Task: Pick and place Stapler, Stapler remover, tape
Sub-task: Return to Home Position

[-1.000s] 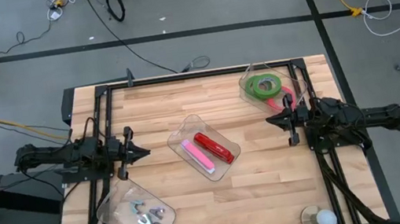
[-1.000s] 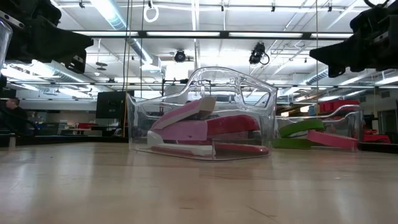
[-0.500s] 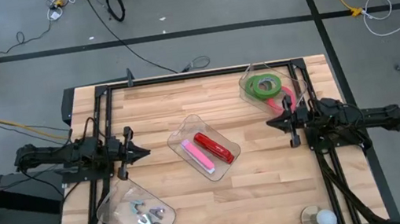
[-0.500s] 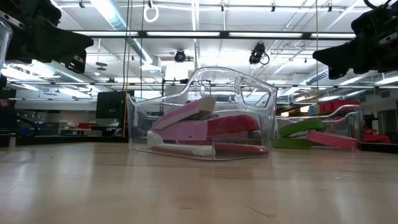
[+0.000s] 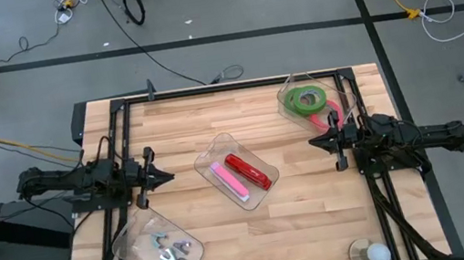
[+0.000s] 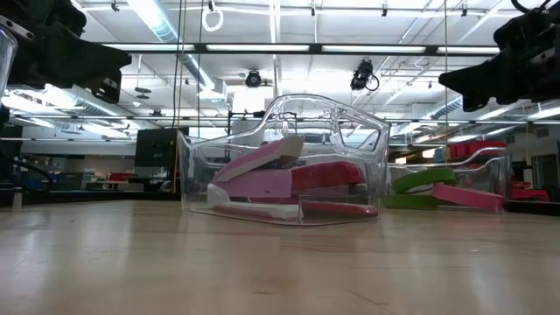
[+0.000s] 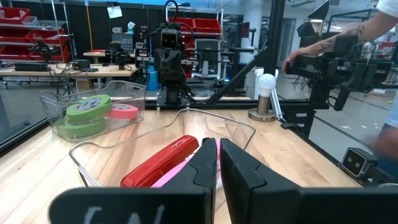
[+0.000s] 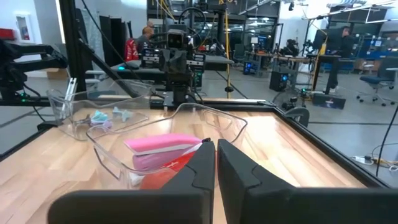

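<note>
Light: bright and even, from long ceiling strip lamps (image 6: pixel 236 48) overhead.
Shadows: faint and soft on the pale wooden table (image 5: pixel 318 209).
Glare: white highlights on the clear plastic bin (image 6: pixel 367 149) walls.

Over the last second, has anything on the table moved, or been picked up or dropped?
Barely anything. The right gripper only wavers a touch beside the bin holding the tape, in no clear direction, and nothing is taken or let go. The left gripper is where it was, and both stay shut. The pink stapler, red stapler and staple removers lie unmoved.
</note>
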